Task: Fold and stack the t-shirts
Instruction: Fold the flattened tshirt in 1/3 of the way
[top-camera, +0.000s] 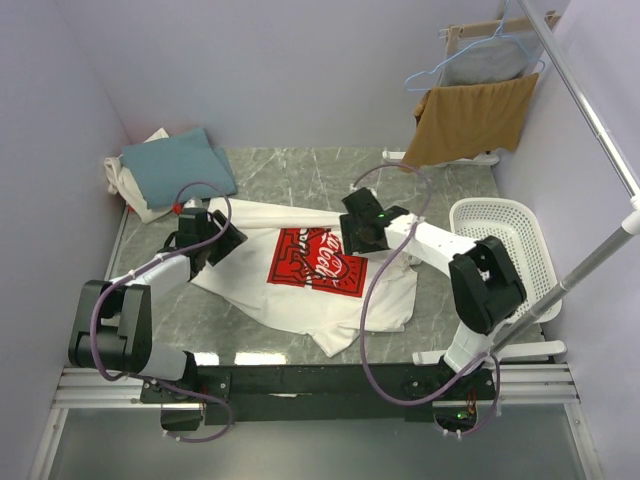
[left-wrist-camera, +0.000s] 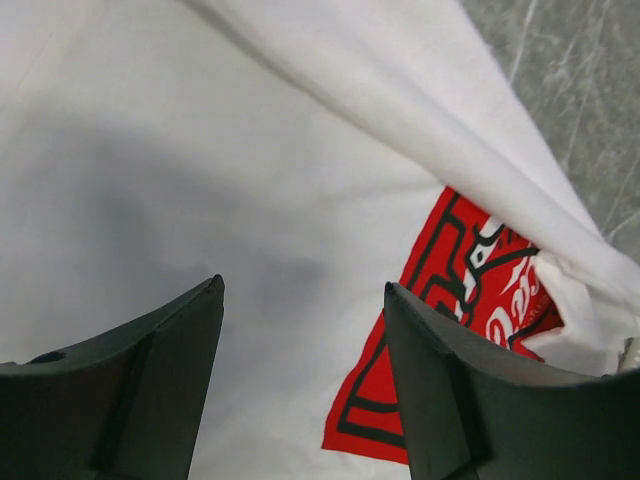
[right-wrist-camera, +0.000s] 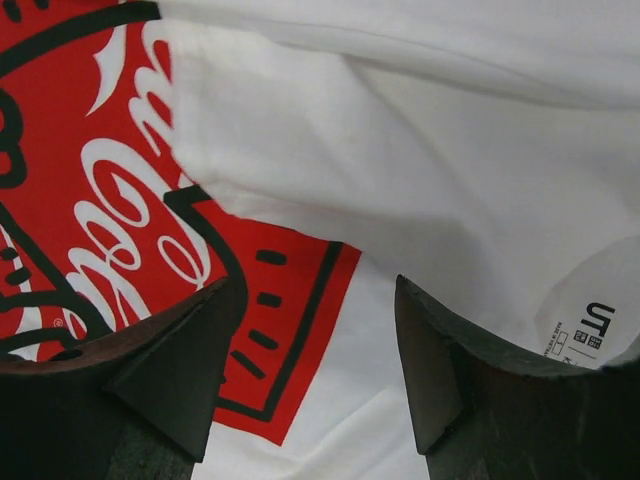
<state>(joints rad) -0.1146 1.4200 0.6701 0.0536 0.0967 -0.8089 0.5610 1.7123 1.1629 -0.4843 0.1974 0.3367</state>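
A white t-shirt with a red rectangular chest print lies spread and partly folded on the grey marble table. My left gripper hovers open over its left part; the left wrist view shows white cloth and the print's corner between the open fingers. My right gripper is open over the shirt's top right, above a folded-over edge and a neck label. A teal-blue shirt lies folded on an off-white one at the back left.
A white mesh basket stands at the right. A tan-brown cloth hangs on a rack at the back right, with a grey garment behind it and an empty blue hanger. A metal pole slants along the right side.
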